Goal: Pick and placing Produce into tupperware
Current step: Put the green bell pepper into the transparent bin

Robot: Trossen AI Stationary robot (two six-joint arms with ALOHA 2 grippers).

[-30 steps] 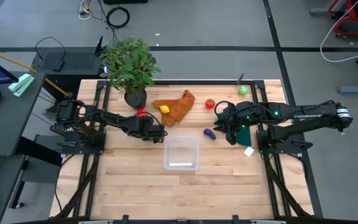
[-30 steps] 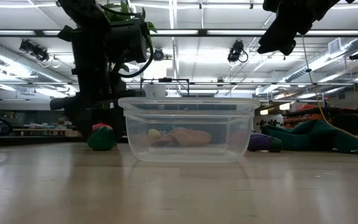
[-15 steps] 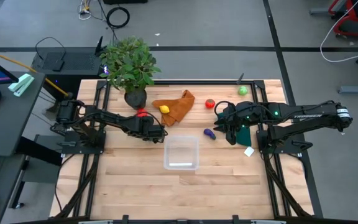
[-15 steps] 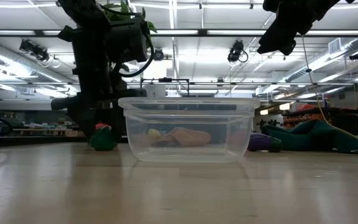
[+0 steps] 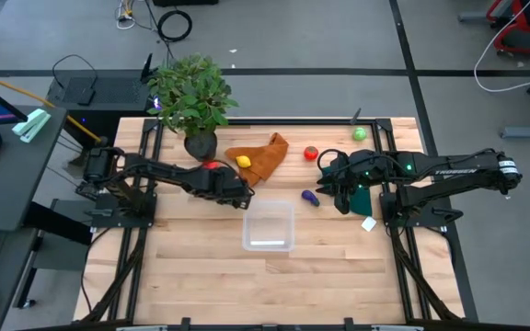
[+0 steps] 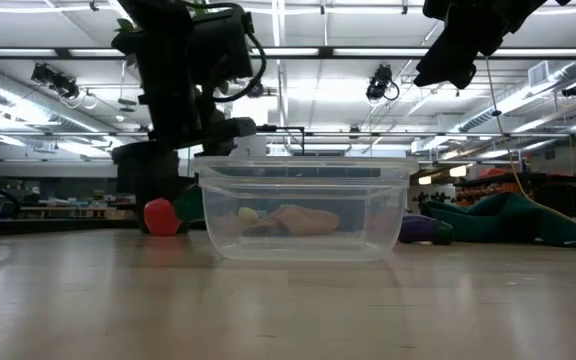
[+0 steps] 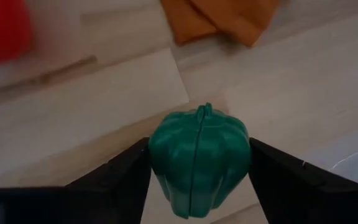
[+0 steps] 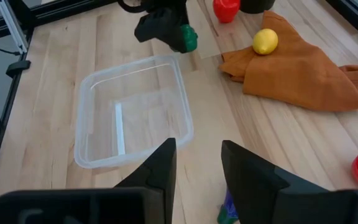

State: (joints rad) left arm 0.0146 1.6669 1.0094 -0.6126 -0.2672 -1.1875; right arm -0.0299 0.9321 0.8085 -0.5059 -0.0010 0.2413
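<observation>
Wooden slat table [image 5: 191, 276], workshop floor around it, ceiling lights behind in the low view. Left gripper [image 5: 245, 195] pinching a green toy pepper [image 7: 199, 158] between its two dark fingers [image 7: 114, 180], both pads pressed on the pepper's sides; in the right wrist view the pepper [image 8: 187, 38] hangs clear of the wood, just beside the far corner of the tupperware [image 8: 132, 109], not over it. Tupperware [image 5: 268, 225] sits near the table's middle, clear, low-walled, nothing inside. Near the left arm: red produce piece [image 5: 211, 167] on the wood beside the plant pot, seen low and red in the low view [image 6: 159, 216]. Orange cloth [image 5: 260, 156] just beyond the gripper, yellow lemon [image 5: 243, 161] resting on it. Potted plant [image 5: 190, 97] at the table's back edge. Right gripper [image 5: 328, 184] waits on the right side, raised, fingers [image 8: 157, 171] parted with nothing between them. Purple produce piece [image 5: 310, 197] lies on the table just beside it, toward the container. Second red piece [image 5: 311, 154] and small green piece [image 5: 360, 134] sit farther back on the right. Dark green cloth [image 5: 362, 198] lies under the right arm
</observation>
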